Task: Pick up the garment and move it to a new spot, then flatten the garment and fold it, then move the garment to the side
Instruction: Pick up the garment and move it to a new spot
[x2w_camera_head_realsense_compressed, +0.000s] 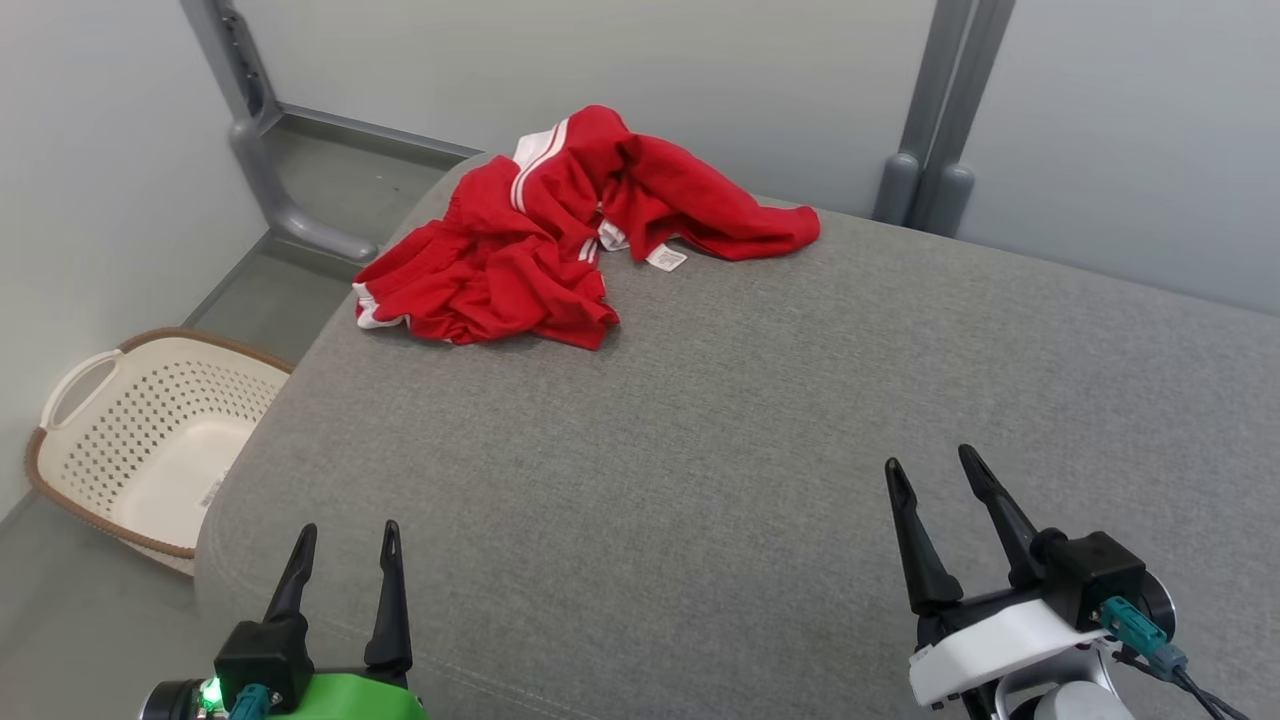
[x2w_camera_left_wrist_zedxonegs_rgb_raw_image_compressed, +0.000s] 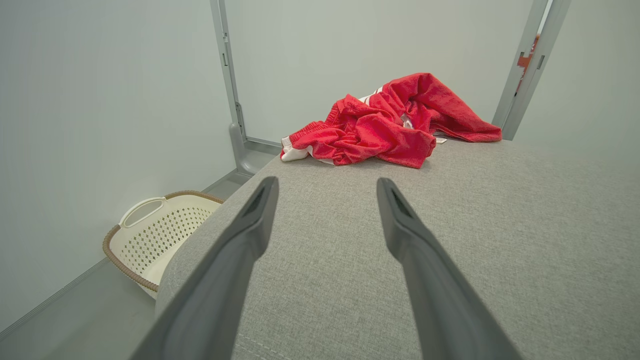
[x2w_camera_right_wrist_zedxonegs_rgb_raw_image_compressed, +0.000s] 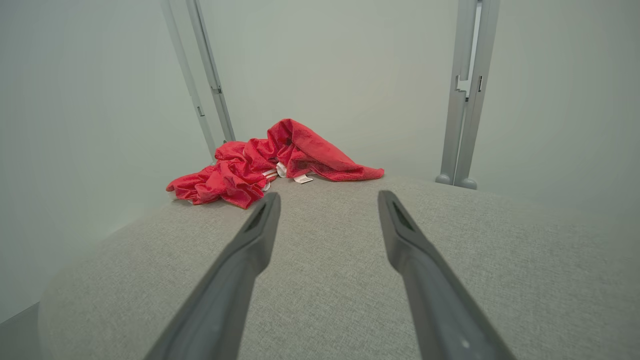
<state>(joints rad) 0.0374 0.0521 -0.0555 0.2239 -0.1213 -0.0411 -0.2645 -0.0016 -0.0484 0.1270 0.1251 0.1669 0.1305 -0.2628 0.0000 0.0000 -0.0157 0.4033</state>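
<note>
While both grippers are showing at the bottom edge of the head view, the crumpled red fabric garment (x2w_camera_head_realsense_compressed: 560, 240) with white stripes is lying in a loose heap on the broad grey woven-fabric padded surface (x2w_camera_head_realsense_compressed: 700, 450). It is sitting toward eleven o'clock in that view, close to the surface's far rounded corner. One red fold is trailing out toward two o'clock from the heap, and a small white label (x2w_camera_head_realsense_compressed: 667, 258) is poking out from under it onto the grey cloth. The left gripper (x2w_camera_head_realsense_compressed: 349, 528), with its green housing, is sitting at seven o'clock, its two long dark fingers spread apart and gripping nothing. The right gripper (x2w_camera_head_realsense_compressed: 930, 458), with its white housing, is sitting at five o'clock, its fingers likewise parted and empty. Both are pointing toward twelve o'clock and staying well apart from the garment. In each wrist view the fingers are framing bare grey fabric, with the red heap lying beyond their tips – at twelve o'clock for the left arm, at eleven o'clock for the right. Off the surface, at nine o'clock in the head view, a cream perforated plastic basket (x2w_camera_head_realsense_compressed: 200, 345) with a brown rim is standing on the floor (x2w_camera_head_realsense_compressed: 270, 290). Grey metal posts (x2w_camera_head_realsense_compressed: 940, 120) are rising against the pale wall at one o'clock.
</note>
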